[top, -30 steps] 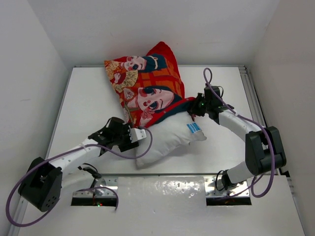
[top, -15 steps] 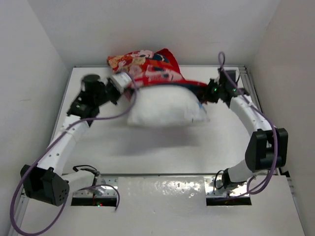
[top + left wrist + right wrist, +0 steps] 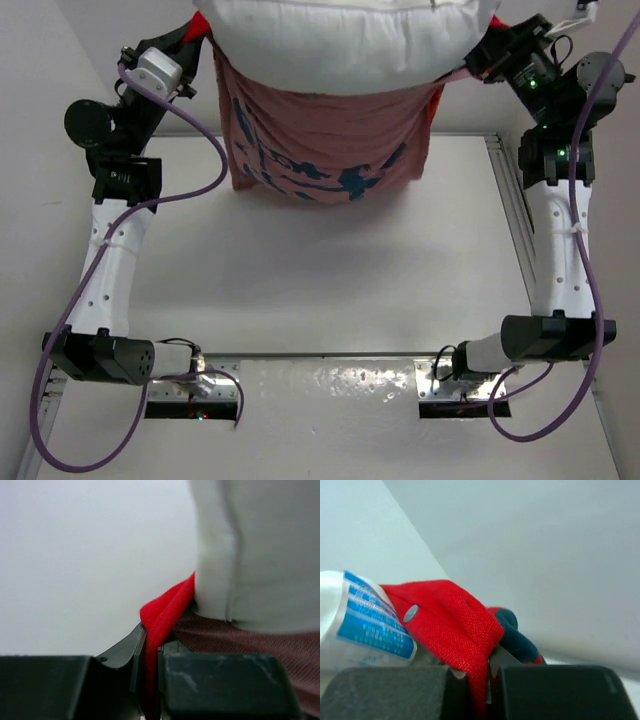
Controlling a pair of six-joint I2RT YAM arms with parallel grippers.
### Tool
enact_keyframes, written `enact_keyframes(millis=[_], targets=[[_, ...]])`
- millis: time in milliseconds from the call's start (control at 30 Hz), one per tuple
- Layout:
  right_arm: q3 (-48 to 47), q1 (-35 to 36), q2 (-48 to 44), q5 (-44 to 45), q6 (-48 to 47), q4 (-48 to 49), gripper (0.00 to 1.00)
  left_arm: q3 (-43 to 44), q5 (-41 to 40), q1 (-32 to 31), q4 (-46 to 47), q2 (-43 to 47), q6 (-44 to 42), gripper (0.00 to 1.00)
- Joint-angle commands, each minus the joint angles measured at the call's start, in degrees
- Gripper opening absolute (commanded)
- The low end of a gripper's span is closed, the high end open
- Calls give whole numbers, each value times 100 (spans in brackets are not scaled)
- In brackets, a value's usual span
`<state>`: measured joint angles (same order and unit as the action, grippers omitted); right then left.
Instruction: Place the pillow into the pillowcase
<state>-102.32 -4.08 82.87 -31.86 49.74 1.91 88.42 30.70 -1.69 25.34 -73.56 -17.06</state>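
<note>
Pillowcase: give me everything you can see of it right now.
The pillowcase hangs clear above the table, mouth upward, its dull pink face with dark blue print toward the top camera, wrinkled woven cloth. Its red edge is pinched at one upper corner by the left gripper and at the other by the right gripper. The white pillow sits in the mouth, bulging out above it.

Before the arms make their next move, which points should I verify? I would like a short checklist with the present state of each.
1. Left gripper shut on the pillowcase edge: ok.
2. Right gripper shut on the red edge: ok.
3. Pillow fully inside the pillowcase: not ok, its white bulk shows above the opening.
4. Pillowcase hanging with the open side up: ok.
5. Hanging end clear of the table: cannot tell.
</note>
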Motion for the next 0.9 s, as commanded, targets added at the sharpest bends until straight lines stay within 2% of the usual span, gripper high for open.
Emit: enact_keyframes(millis=[0,33,100,133,167,200,233,267,300,367,400,433,467,500,533,567,600,633,700,733,767,800,833,867], targets=[[-207,-638,70,1278,1002,1970,0,807,-1154,231,1518,-44,-744,0],[-296,-621,176,1261,1029,1927,0,895,-1119,231,1352,-71,-755,0],[-665,-350,691,788,847,1219,0,896,-962,21,187,-36,-659,0],[-1232,-209,974,517,575,-12,0,896,-960,-15,-950,-62,-606,0],[-1629,80,1316,-34,277,-929,0,905,-978,-24,-1509,-114,-205,0],[-2077,187,2076,-231,-118,-1817,0,1131,-995,-7,-2185,-219,-10,0],[-2586,275,2441,-285,-792,-2748,0,1325,-961,107,-3531,-542,166,0],[-3304,319,2731,-251,-1034,-4019,0,1501,-847,169,-3997,-728,411,0],[-3486,276,3030,-112,-1175,-4319,0,1842,-542,483,-4359,-1035,475,0],[-3278,-38,2903,91,-836,-3799,0,2221,-495,687,-4565,-1274,781,0],[-3042,-215,2484,22,-199,-3238,0,2745,-564,871,-4277,-1492,905,0],[-2726,-356,2227,-83,164,-1692,0,3107,-591,942,-4083,-1599,1037,0],[-2209,-609,1955,-145,490,-807,0,3946,-609,1039,-3925,-1722,1342,0],[-2022,-708,1674,-76,1007,38,0,4320,-678,1214,-3697,-1880,1537,0],[-1959,-796,1236,38,1212,1047,0,4637,-679,1320,-3016,-1907,1861,0],[-2097,-988,1058,187,1318,1318,0,4953,-662,1434,-2652,-1864,2238,0],[-2308,-1103,951,380,1346,1390,0,5044,-540,1618,-1778,-1742,2399,0],[-2571,-1174,672,478,1267,1399,0,5158,-382,1680,-1552,-1706,2713,0],[-2155,-1201,267,732,907,1461,0,5405,539,1734,-1663,-1662,3163,0],[-1194,-1166,-162,899,906,1705,0,5257,856,1673,-1847,-1601,3391,0],[-697,-905,-253,918,906,1742,0,4420,1329,1342,-2031,-1470,3437,0],[-353,-728,-236,918,1011,1708,0,3768,1455,1147,-2138,-1077,3359,0],[-106,-422,164,648,977,1150,0,2439,1570,1014,-2043,-873,3280,0],[-278,-288,507,411,698,631,0,1973,1571,848,-2103,-653,3192,0]])
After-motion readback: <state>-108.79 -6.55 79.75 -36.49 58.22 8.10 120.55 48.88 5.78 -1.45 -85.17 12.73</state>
